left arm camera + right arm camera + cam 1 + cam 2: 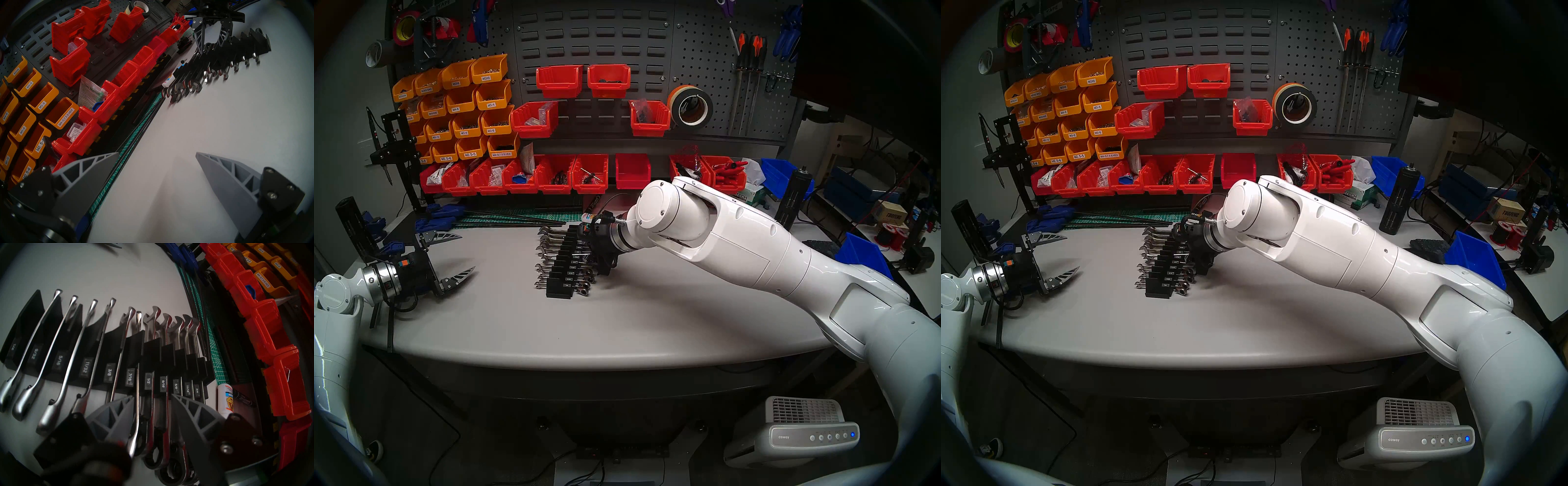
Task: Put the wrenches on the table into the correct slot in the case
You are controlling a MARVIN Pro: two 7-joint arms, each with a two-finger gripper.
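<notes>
The black case (558,292) lies in the middle of the grey table (653,322), with several chrome wrenches (95,338) standing in its labelled grooves. My right gripper (151,396) hangs over the ring ends at the far half of the case. It is open, and its grey fingers (117,405) straddle the wrench (138,378) seated between the 7/16 and 1/2 labels, plus its neighbours. From the left wrist view the right gripper (210,48) also shows its fingers apart above the case. My left gripper (467,251) rests open and empty at the table's left.
A white glue bottle (225,399) and a black marker (243,397) lie just behind the case's far end. A green cutting mat (517,217) and blue clamps (439,217) border the back. Red bins (558,176) line the pegboard base.
</notes>
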